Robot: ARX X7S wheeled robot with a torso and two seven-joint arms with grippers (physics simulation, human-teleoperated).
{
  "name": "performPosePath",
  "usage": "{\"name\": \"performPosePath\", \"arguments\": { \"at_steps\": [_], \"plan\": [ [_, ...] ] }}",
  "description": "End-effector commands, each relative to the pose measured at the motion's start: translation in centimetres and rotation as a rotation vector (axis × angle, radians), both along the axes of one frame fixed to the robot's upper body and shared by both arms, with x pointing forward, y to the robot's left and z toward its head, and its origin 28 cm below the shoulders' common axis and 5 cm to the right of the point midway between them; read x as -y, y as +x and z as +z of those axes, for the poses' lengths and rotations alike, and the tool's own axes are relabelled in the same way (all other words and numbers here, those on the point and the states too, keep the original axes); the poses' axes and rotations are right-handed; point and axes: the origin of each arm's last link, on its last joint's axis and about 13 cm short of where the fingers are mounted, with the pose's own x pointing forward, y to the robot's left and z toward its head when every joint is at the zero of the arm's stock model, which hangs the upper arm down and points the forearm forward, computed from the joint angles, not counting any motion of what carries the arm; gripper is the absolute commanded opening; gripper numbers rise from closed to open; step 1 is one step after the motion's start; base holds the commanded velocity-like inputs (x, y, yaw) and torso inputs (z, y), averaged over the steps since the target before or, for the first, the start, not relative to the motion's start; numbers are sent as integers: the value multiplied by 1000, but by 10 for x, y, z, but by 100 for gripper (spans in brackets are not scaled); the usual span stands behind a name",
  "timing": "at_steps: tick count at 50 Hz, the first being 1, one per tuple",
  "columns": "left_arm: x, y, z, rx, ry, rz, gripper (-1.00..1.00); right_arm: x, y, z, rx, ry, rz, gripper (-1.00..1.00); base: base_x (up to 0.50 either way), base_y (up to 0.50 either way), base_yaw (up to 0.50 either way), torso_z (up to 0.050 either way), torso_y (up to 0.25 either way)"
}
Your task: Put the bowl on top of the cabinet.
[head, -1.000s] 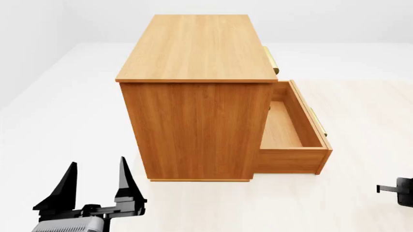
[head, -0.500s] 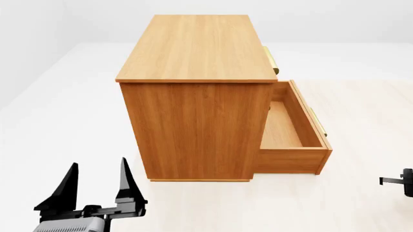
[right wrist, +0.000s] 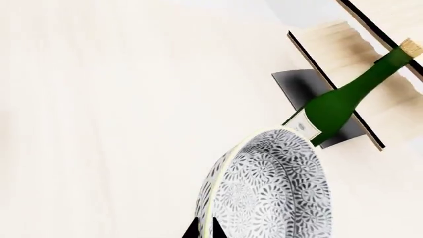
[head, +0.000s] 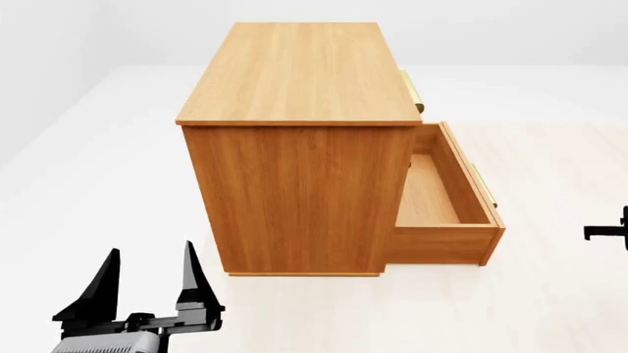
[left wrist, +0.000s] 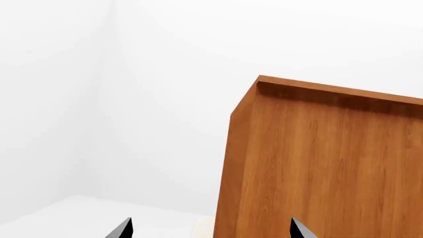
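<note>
The cabinet (head: 299,73), a large orange-brown wooden chest with a bare flat top, fills the middle of the head view; its side panel (left wrist: 324,163) also shows in the left wrist view. The bowl (right wrist: 271,188), white with a dense blue-grey leaf pattern, appears only in the right wrist view, held tilted above the pale floor. My right gripper (right wrist: 203,229) is shut on the bowl's rim, one fingertip on each side of it. My left gripper (head: 147,283) stands open and empty near the cabinet's near left corner.
The cabinet's bottom drawer (head: 442,195) is pulled open to the right and holds nothing. A green bottle (right wrist: 343,96) lies on a light-wood rack (right wrist: 343,44) with a dark base beyond the bowl. A dark part of my right arm (head: 610,231) shows at the head view's right edge.
The right arm has moved up along the head view's right edge, away from the robot. The left gripper and the cabinet have not moved.
</note>
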Motion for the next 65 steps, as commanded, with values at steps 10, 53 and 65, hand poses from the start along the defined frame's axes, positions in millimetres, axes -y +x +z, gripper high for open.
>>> {"name": "performPosePath", "arguments": {
  "at_steps": [10, 53, 65],
  "plan": [
    [-1, 2, -1, -7, -6, -1, 100, -22, -13, 32, 139, -136, 118, -100, 0, 0, 0, 0, 0],
    [-2, 4, 1, -16, -2, -5, 100, -57, -22, 39, 298, -602, 593, -100, 0, 0, 0, 0, 0],
    [-2, 6, 0, -25, -1, -3, 100, -69, -25, 43, 395, -682, 701, -100, 0, 0, 0, 0, 1]
  ]
}}
